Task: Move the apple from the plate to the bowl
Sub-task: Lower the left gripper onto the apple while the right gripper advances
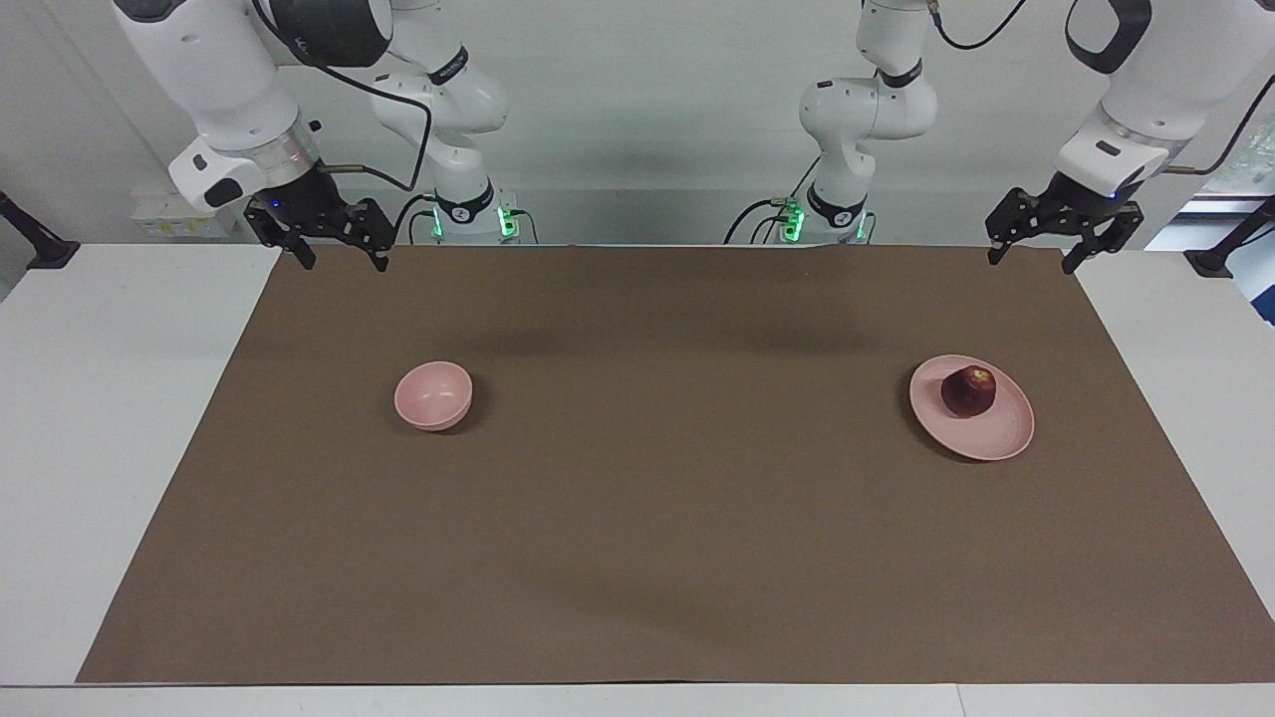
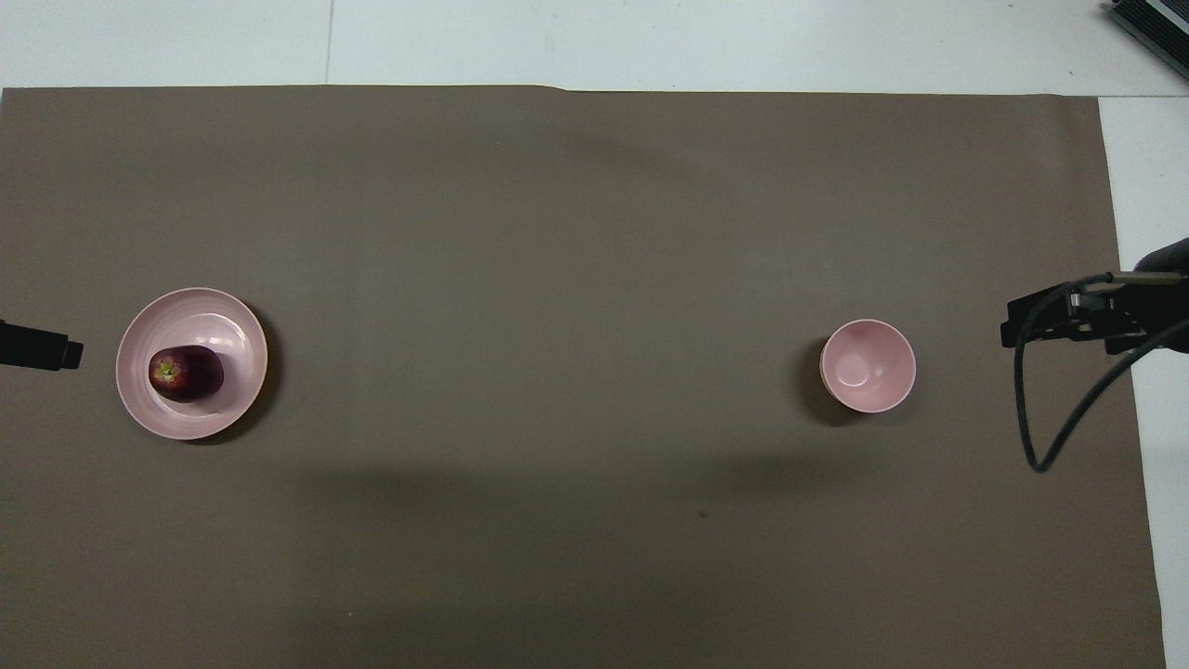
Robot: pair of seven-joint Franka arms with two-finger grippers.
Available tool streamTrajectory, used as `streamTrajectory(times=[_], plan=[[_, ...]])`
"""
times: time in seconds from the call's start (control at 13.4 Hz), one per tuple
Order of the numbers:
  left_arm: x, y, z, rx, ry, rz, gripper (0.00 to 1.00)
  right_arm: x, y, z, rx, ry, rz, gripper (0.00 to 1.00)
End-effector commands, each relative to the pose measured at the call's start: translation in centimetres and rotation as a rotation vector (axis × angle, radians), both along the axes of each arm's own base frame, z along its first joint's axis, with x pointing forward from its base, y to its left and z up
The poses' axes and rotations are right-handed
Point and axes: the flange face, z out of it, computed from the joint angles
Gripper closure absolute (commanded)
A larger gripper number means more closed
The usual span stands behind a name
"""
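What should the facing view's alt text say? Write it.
A dark red apple sits on a pink plate toward the left arm's end of a brown mat; an empty pink bowl stands apart. Open left gripper and right gripper hover.

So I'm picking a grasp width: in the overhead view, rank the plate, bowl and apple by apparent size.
1. plate, widest
2. bowl
3. apple, only a little smaller across than the bowl's rim
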Motion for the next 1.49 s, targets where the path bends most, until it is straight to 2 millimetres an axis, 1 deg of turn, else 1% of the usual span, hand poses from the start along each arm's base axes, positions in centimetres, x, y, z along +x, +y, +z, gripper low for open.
streamTrajectory(times=[0.0,0.07,0.22,0.3,0.37,0.45,0.52,0.6,0.75,0.82,0.89,1.04,1.19,1.27,1.42], plan=[[-0.7,0.3,-3.9,0.002,-0.023,-0.034,0.0,-1.0,0.6,-1.3,0.049,0.019,-0.003,0.0],[-0.7,0.9,-5.3,0.003,-0.026,-0.042,0.0,-1.1,1.0,-2.0,0.057,0.033,-0.01,0.0],[-0.8,1.4,-7.9,0.005,-0.037,-0.083,0.0,-1.1,1.8,-3.2,0.097,0.062,-0.044,0.0],[-0.8,1.9,-9.1,0.006,-0.044,-0.076,0.0,-1.1,2.2,-3.9,0.111,0.077,-0.059,0.0],[-0.7,3.1,-10.9,0.008,-0.043,-0.053,0.0,-1.1,3.5,-4.6,0.109,0.077,-0.061,0.0],[-0.4,3.7,-11.6,0.011,-0.053,-0.041,0.0,-1.1,5.3,-5.0,0.104,0.072,-0.073,0.0],[-0.2,4.0,-13.1,0.013,-0.045,-0.034,0.0,-1.0,6.1,-5.5,0.103,0.083,-0.113,0.0],[0.1,3.9,-14.4,0.015,-0.047,-0.036,0.0,-0.9,7.3,-6.0,0.126,0.1,-0.155,0.0],[0.5,4.0,-17.0,0.021,-0.055,-0.034,0.0,0.0,9.4,-7.6,0.183,0.144,-0.263,0.0],[0.7,4.1,-18.2,0.023,-0.06,-0.032,0.0,0.1,10.8,-8.2,0.182,0.162,-0.301,0.0],[0.9,4.1,-19.0,0.026,-0.066,-0.032,0.0,0.1,12.2,-8.7,0.19,0.183,-0.333,0.0],[0.8,4.1,-20.8,0.028,-0.063,-0.032,0.0,0.8,13.9,-9.8,0.252,0.226,-0.436,0.0],[0.2,4.2,-22.5,0.03,-0.07,-0.027,0.0,1.0,16.7,-11.0,0.262,0.249,-0.481,0.0],[-0.1,4.7,-22.9,0.031,-0.076,-0.017,0.0,1.1,17.8,-11.4,0.287,0.266,-0.528,0.0],[-0.1,5.1,-22.9,0.031,-0.078,-0.01,0.16,1.2,19.5,-11.9,0.32,0.292,-0.566,0.0]])
